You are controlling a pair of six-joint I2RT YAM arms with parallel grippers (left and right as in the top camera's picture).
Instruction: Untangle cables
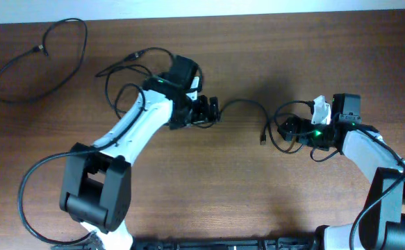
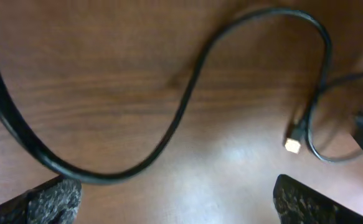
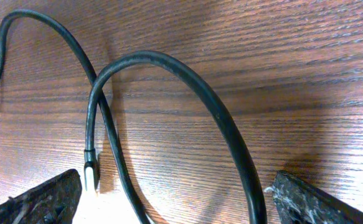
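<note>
Black cables (image 1: 247,103) on counter (image 1: 209,194), seemingly mid-separation; my left claw (image 1: 215,111) and right claw (image 1: 287,129) both gape empty; next move likely needs closing on one loop.

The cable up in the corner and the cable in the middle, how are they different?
The corner cable makes one big open loop; the middle cable bends in a small hump. The middle cable runs between the left gripper and the right gripper; the corner cable lies alone, far from both. Both are thin, black and lie loose on the wooden table.
</note>
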